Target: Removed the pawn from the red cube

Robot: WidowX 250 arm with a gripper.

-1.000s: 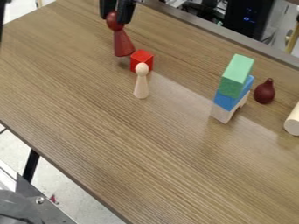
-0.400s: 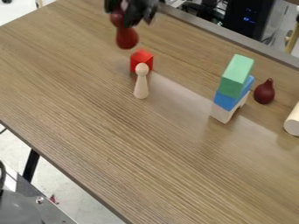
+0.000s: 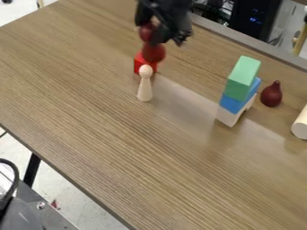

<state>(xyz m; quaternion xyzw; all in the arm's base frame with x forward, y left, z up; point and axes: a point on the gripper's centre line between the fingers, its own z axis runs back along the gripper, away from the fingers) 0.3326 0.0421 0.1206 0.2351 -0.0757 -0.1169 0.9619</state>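
Dark red pawn held by head between gripper's fingers, parted head-wide (snug, that); body below.

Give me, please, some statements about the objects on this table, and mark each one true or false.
1. The gripper holds the dark red pawn. True.
2. The pale pawn lies on its side. False: it stands upright.
3. The dark red pawn hides part of the red cube. True.
4. The green block is on top of the blue block. True.
5. The blue block rests directly on the table. False: it rests on a pale block.
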